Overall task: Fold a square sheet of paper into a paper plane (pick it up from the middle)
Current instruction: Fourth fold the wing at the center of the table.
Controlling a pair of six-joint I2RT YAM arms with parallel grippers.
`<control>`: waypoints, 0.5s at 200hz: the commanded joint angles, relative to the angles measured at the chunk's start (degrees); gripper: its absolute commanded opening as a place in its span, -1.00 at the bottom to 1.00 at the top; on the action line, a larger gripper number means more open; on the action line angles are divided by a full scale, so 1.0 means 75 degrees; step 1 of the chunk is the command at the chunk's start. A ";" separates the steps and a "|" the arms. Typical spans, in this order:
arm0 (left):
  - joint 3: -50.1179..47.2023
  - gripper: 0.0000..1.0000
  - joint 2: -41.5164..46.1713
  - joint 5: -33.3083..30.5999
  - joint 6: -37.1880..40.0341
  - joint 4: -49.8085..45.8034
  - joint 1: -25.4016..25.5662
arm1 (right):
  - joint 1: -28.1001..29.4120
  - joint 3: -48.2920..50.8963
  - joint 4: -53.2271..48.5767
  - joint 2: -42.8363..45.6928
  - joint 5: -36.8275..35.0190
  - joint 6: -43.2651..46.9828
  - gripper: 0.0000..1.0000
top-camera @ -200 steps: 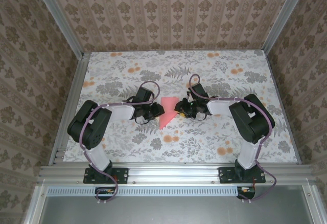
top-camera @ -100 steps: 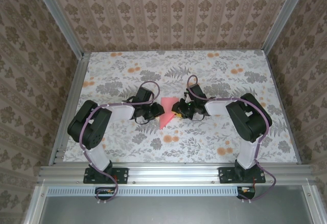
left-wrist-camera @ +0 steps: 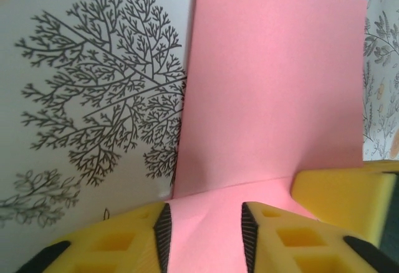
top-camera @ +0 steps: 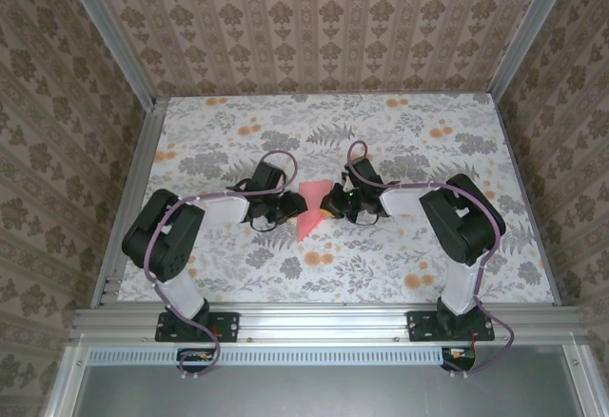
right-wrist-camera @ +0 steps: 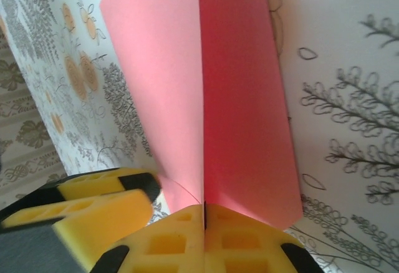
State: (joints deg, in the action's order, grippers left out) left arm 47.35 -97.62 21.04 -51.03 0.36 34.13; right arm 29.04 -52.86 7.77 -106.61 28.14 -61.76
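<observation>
There is one square sheet of paper (top-camera: 311,211) here, salmon pink, lying near the middle of the flowered tabletop (top-camera: 238,267). From above it tapers to a point toward the near edge. Two arms reach in toward it, one from each side, so two pincers meet at the one sheet.

The left pincer (top-camera: 298,206) sits at the sheet's left edge. In its wrist view, its two yellow fingers (left-wrist-camera: 274,239) stand apart. The pink paper runs through the gap between them, and neither dark pad presses on it. A single fold line crosses the paper just beyond the fingertips.

The right pincer (right-wrist-camera: 204,212) has its two fingers pressed together with no gap. One crease in the paper runs straight down into the seam between them, so it is clamped on the sheet. From that crease two flaps spread out, the left one paler and the right one a deeper red. The left pincer's yellow fingers sit just beside the sheet's edge in that view.
</observation>
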 commanded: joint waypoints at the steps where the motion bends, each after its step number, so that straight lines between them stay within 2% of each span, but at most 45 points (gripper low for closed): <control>1: 0.0089 -0.10 0.0494 -0.0196 0.0381 -0.0398 0.0007 | 0.0031 0.0002 -0.0664 0.0438 -0.0589 0.0043 -0.94; 33: -0.0131 0.15 0.1046 -0.0477 0.0942 -0.0346 -0.0004 | 0.0041 -0.0032 -0.1524 0.1076 -0.1489 -0.0012 -1.00; 57: -0.0324 0.28 0.1377 -0.0625 0.1734 -0.0123 0.0099 | 0.0153 -0.0084 -0.2289 0.1576 -0.2438 -0.0336 -1.00; 80: -0.0302 0.37 0.1586 -0.0936 0.2786 -0.0014 0.0599 | 0.0363 -0.0276 -0.2930 0.1767 -0.3207 -0.0778 -1.00; 100: -0.0184 0.39 0.1665 -0.1336 0.3822 0.0058 0.1193 | 0.0451 -0.0357 -0.3011 0.1675 -0.3427 -0.1315 -1.00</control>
State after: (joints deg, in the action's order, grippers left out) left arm 45.69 -87.00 15.29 -34.79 -0.23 38.46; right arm 31.40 -53.89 -9.06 -94.30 9.06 -65.69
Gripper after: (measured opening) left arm 0.689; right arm 0.057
